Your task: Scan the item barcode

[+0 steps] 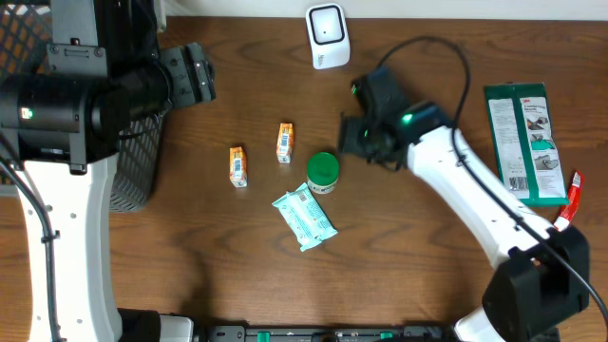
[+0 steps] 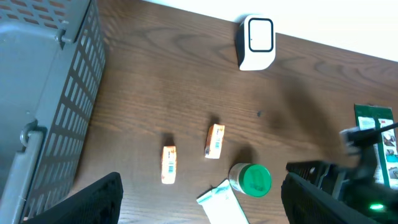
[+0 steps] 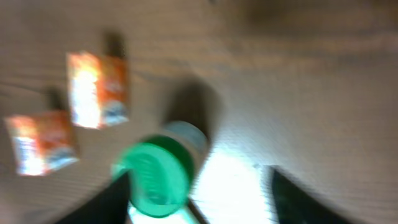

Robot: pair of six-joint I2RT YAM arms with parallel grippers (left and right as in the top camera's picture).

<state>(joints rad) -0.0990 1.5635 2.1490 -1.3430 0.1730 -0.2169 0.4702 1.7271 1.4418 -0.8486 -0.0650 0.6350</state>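
A white barcode scanner stands at the table's far edge. A small jar with a green lid stands upright mid-table, with a white and teal pouch just in front of it. Two little orange boxes lie to its left. My right gripper hovers just right of the jar, open and empty; its view is blurred. Over at the far left, my left gripper is raised high, open, holding nothing.
A dark mesh basket stands at the left edge. A flat green package and a red item lie at the right. Bare wood lies between the scanner and the items.
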